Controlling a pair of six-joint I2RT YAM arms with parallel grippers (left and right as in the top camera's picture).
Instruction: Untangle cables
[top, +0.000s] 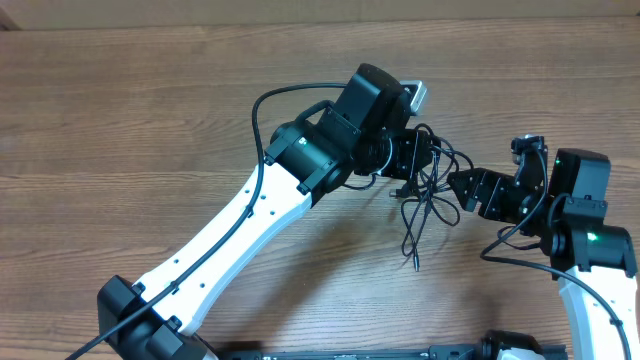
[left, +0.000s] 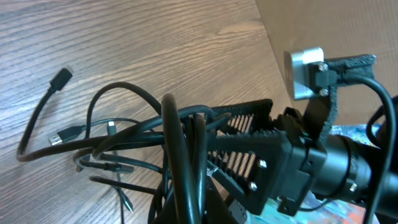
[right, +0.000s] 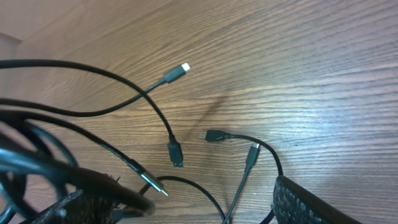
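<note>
The cables (top: 425, 200) are thin black cords in a loose tangle hanging from my left gripper above the wooden table, with one plug end trailing toward the front (top: 414, 266). My left gripper (top: 412, 160) is shut on the cables, and two strands run up over its fingers in the left wrist view (left: 180, 168). Several loose plug ends hang above the wood (left: 61, 79). My right gripper (top: 458, 185) is open with its fingers spread wide in the right wrist view (right: 202, 196). Strands cross its left finger, and plugs hang between the fingers (right: 176, 152).
The left arm (top: 260, 215) reaches diagonally from the front left. The right arm's base (top: 590, 240) stands at the right. The left arm's wrist camera (left: 306, 73) faces my right gripper closely. The table's far edge (top: 300, 22) runs along the top.
</note>
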